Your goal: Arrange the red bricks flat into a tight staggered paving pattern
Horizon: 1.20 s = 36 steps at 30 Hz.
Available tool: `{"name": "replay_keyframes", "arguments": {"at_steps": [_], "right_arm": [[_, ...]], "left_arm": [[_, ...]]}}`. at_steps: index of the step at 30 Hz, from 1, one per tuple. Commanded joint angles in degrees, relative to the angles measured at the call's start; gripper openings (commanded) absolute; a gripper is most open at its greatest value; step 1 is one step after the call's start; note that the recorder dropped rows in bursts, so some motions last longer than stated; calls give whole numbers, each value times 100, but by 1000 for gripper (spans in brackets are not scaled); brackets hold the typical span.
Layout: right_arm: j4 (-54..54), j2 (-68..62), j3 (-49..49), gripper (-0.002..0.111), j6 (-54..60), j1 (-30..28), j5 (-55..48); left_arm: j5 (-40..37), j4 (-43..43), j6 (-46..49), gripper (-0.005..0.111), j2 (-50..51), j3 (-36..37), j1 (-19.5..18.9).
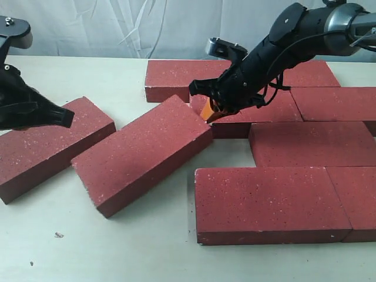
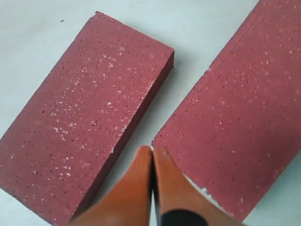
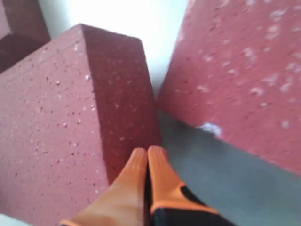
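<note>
On the pale table (image 1: 147, 252) the red bricks lie in two lots. Toward the right, several are packed edge to edge in rows. The near row brick (image 1: 264, 202) touches its neighbour (image 1: 359, 200) end to end. The brick behind them (image 1: 311, 144) sits shifted to the right, so the seams do not line up. Farther back lie the second-row brick (image 1: 258, 113) and more bricks partly hidden by the right arm. A far brick (image 1: 173, 79) lies at the far left of this lot.

To the left, two bricks lie loose and slanted: the leftmost brick (image 1: 50, 144) and the slanted brick (image 1: 144, 154). They lie side by side with a narrow strip of table between them. The slanted brick's far right corner comes close to the packed rows, leaving a wedge of bare table.

The left gripper (image 2: 152, 151) hangs above these two loose bricks, over the gap between them. Its orange fingers are pressed together and hold nothing.

The right gripper (image 1: 212, 113) reaches across the middle. It is low at the far right corner of the slanted brick, between that brick and the second-row brick. Its fingers are likewise pressed together and empty. In the right wrist view the tips sit against the upright face of a brick, though the picture is blurred.
</note>
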<state>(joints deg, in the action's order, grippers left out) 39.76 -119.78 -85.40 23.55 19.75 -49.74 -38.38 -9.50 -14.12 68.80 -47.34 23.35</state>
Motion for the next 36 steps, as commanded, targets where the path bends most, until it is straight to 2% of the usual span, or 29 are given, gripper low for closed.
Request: {"name": "replay_keyframes", "arguments": {"at_steps": [1, 5, 11, 15, 19, 20, 21, 22, 24, 27, 32, 34, 36], "right_arm": [[-48, 26, -30, -1, 87, 348, -371], [-83, 26, -30, -1, 149, 732, -537], [-83, 26, -30, -1, 231, 1172, -495], [-83, 94, -30, -1, 231, 1223, -495], [-83, 264, -30, -1, 346, 1223, -437], [-93, 293, -30, -1, 382, 1223, -294], [-93, 293, -30, -1, 382, 1223, -230], [-93, 293, -30, -1, 382, 1223, -71], [-142, 293, -30, -1, 382, 1223, 224], [-280, 293, -30, -1, 382, 1223, 539], [-280, 293, -30, -1, 382, 1223, 838], [-368, 293, -30, -1, 371, 1223, 850], [-465, 293, -30, -1, 371, 1223, 850]], "left_arm": [[-63, -467, -281, 0, 56, -13, 21], [-336, -976, -584, 0, 56, 1, 21], [-537, -1037, -623, 0, 56, 1, 21], [-761, -1037, -623, 0, 56, 1, 21], [-931, -789, -623, 0, 56, 16, 21], [-860, -396, -501, 0, 56, 79, 21], [-738, -76, -306, 0, 56, 129, 21], [-386, 691, 299, 0, 56, 317, 21], [-51, 1566, 1046, 0, 125, 639, 21], [-60, 2140, 1769, 0, 316, 912, 21], [-141, 3986, 4338, 0, 920, 1117, 21], [-156, 4097, 4866, 0, 1144, 1117, 21], [-34, 3891, 4913, 0, 1339, 1117, 21]]}}
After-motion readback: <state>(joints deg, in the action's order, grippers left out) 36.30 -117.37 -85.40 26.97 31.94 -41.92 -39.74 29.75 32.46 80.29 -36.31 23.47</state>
